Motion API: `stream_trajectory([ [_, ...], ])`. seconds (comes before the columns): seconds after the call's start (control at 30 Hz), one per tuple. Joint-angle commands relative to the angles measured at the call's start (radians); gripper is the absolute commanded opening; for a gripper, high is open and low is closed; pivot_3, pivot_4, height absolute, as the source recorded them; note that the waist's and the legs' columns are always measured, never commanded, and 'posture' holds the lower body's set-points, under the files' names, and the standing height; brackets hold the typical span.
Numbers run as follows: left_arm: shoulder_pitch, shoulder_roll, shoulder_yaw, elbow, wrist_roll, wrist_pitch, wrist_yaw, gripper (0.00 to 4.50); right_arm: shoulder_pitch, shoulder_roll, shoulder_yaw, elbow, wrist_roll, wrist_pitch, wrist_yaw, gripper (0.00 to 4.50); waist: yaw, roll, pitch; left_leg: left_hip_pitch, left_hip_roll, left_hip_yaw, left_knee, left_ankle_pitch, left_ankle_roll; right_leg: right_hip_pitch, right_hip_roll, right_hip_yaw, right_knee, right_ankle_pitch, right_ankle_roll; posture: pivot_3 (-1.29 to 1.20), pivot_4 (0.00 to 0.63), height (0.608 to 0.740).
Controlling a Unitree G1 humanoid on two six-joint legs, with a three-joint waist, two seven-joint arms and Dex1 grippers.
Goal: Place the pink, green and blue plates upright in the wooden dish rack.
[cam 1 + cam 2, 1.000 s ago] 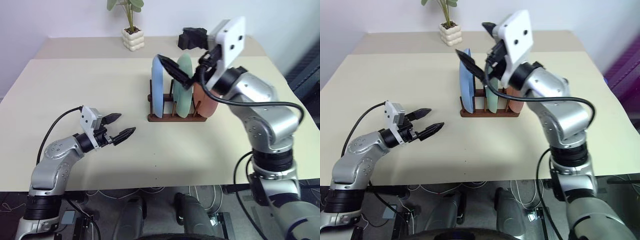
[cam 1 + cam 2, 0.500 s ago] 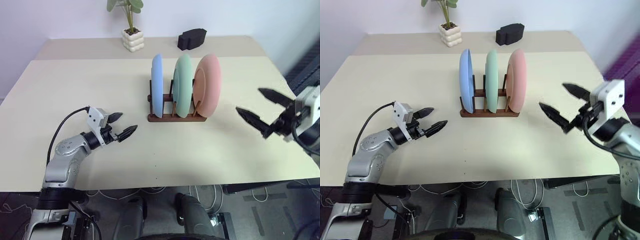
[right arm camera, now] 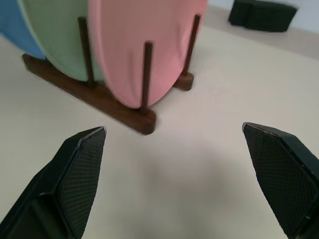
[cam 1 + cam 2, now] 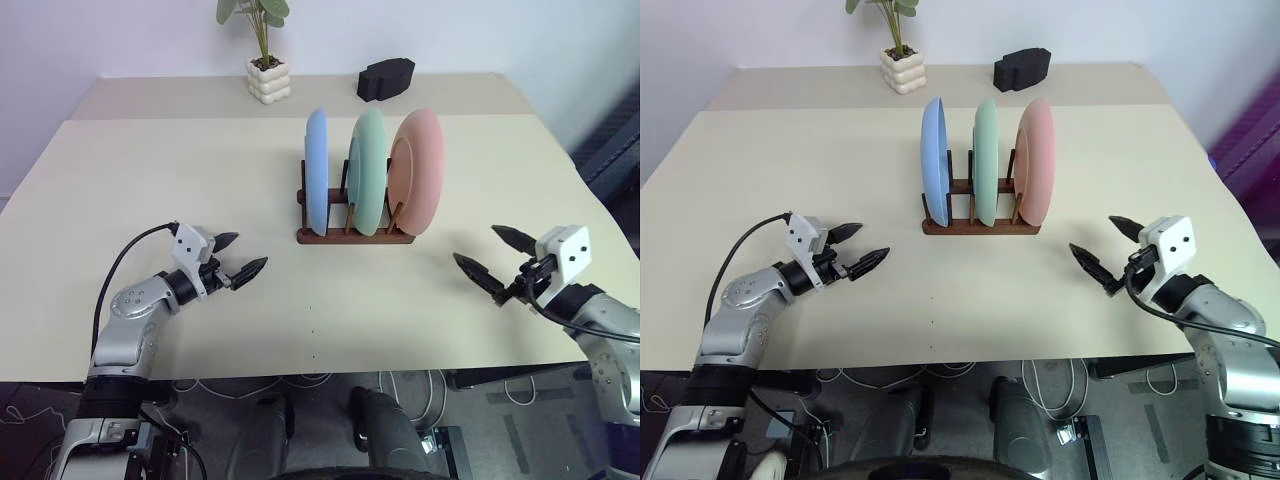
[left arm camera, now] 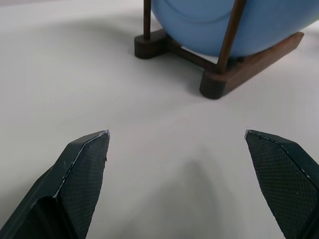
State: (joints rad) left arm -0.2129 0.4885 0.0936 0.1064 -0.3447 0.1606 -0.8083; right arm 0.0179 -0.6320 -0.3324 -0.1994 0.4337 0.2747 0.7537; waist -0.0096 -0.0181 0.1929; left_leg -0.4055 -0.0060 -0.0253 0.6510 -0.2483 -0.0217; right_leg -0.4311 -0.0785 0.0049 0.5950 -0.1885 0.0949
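Head view: light blue round plate [image 4: 316, 172], pale mint green round plate [image 4: 367, 171] and salmon pink round plate [image 4: 418, 168] all stand upright in the dark wooden pegged dish rack [image 4: 352, 236], mid-bench [image 4: 150, 180]. Left tool [image 4: 240, 256] and right tool [image 4: 492, 258] flank it, well apart, fingers spread, empty.

Left wrist view: blue plate ahead.

Right wrist view: pink plate nearest. Task looks done.

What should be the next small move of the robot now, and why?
Probably none beyond resting both arms: the blue plate, green plate and pink plate already stand upright in the wooden dish rack. The left gripper and right gripper are open, empty and apart from it.
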Motion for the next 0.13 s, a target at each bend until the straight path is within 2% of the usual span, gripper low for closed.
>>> stream_trajectory([
  [0.03,0.005,-0.004,0.014,-0.049,-0.007,-0.012,0.012,4.50,-0.039,-0.008,-0.009,0.012,0.000,-0.030,0.002,4.48,0.000,0.000,0.000,0.000,0.000,0.000,0.000,0.000,0.000,0.000,0.000,0.000,0.000,0.000,0.000,0.00,0.150,0.736],
  [0.13,0.015,-0.014,0.008,-0.059,-0.007,-0.012,0.022,4.50,-0.070,-0.016,-0.002,0.030,-0.001,-0.028,0.007,4.48,0.000,0.000,0.000,0.000,0.000,0.000,0.000,0.000,0.000,0.000,0.000,0.000,0.000,0.000,0.000,0.00,0.150,0.736],
])
